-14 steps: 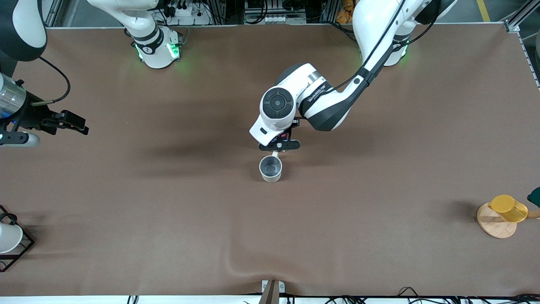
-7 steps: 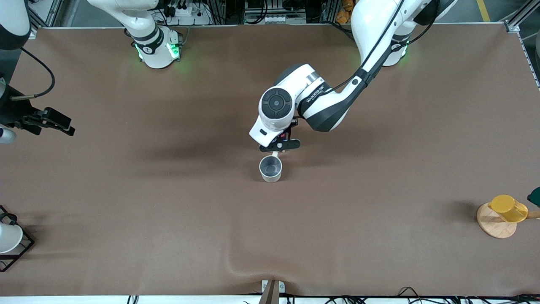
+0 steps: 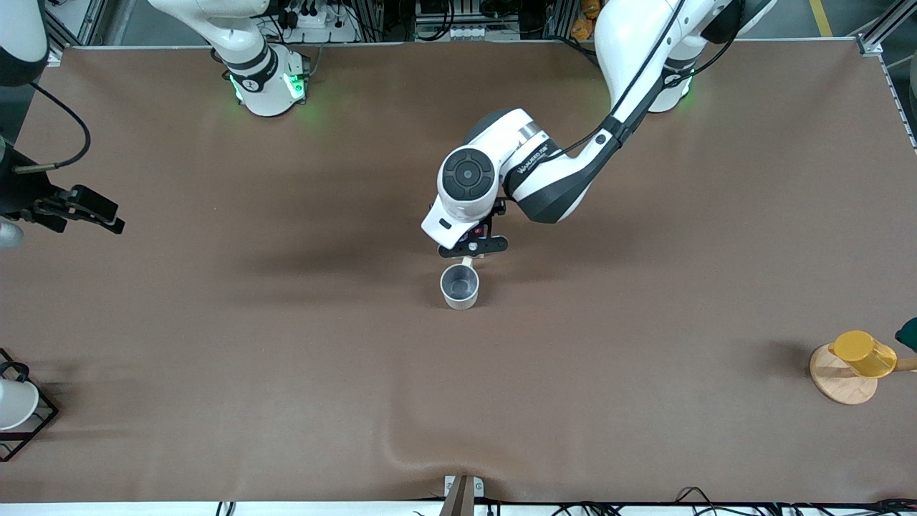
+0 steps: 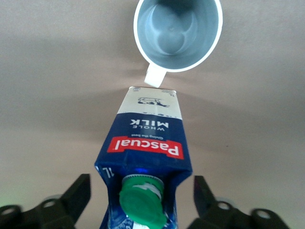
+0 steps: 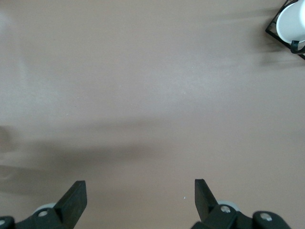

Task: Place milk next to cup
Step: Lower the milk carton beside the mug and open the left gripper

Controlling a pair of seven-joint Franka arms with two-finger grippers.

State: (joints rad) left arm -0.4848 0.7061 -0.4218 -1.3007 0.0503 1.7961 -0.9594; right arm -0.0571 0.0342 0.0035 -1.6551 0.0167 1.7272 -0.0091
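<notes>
The milk (image 4: pixel 147 143), a dark blue carton with a green cap and a red-and-white label, stands upright on the table, close beside the handle of the cup (image 4: pixel 177 33). In the front view the cup (image 3: pixel 459 286), a white mug with a grey inside, sits mid-table, and only a sliver of the milk (image 3: pixel 478 232) shows under the left wrist. My left gripper (image 3: pixel 473 247) is open, its jaws wide on either side of the carton's top (image 4: pixel 140 181) with gaps on both sides. My right gripper (image 3: pixel 86 208) is open and empty (image 5: pixel 140 183) over the right arm's end of the table.
A yellow cup (image 3: pixel 863 353) hangs on a wooden mug stand with a round base at the left arm's end. A white cup in a black wire frame (image 3: pixel 14 405) stands at the right arm's end, also in the right wrist view (image 5: pixel 291 24).
My right gripper has risen a little. My left wrist has shifted very slightly; the milk and cup have not moved.
</notes>
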